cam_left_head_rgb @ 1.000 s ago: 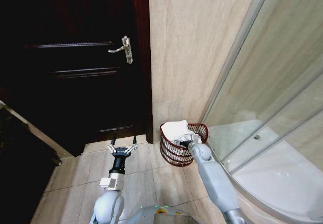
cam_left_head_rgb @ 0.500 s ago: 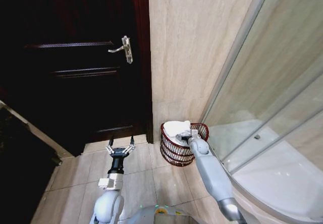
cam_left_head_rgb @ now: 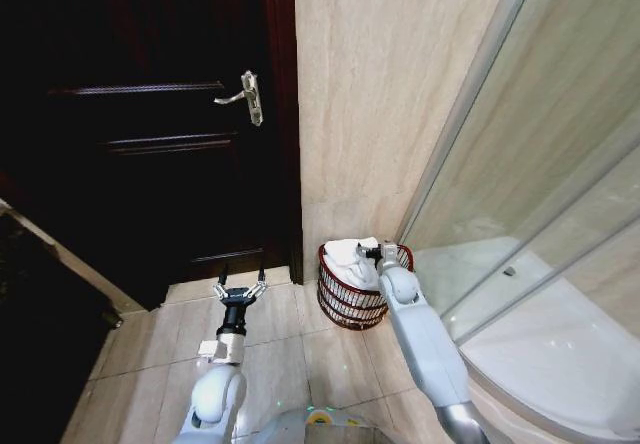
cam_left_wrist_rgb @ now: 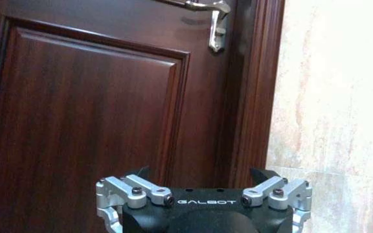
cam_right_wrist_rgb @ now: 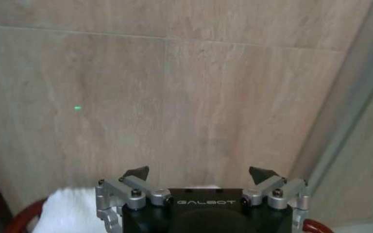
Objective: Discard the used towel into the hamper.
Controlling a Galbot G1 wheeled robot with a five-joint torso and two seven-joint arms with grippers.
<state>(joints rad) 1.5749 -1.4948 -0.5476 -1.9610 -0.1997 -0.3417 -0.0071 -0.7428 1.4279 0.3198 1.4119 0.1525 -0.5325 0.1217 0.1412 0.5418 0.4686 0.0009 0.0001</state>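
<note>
The hamper [cam_left_head_rgb: 352, 289] is set on the floor [cam_left_head_rgb: 290, 349] against the wall [cam_left_head_rgb: 370, 94], between the dark door [cam_left_head_rgb: 150, 124] and the shower glass [cam_left_head_rgb: 540, 164]. The towel [cam_left_head_rgb: 350, 256] is heaped inside. The right gripper [cam_left_head_rgb: 376, 253] is held over the rim, apparently spread and empty. The left gripper [cam_left_head_rgb: 241, 286] is spread, facing the door.

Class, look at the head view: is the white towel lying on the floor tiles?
No, the towel sits inside the hamper.
</note>
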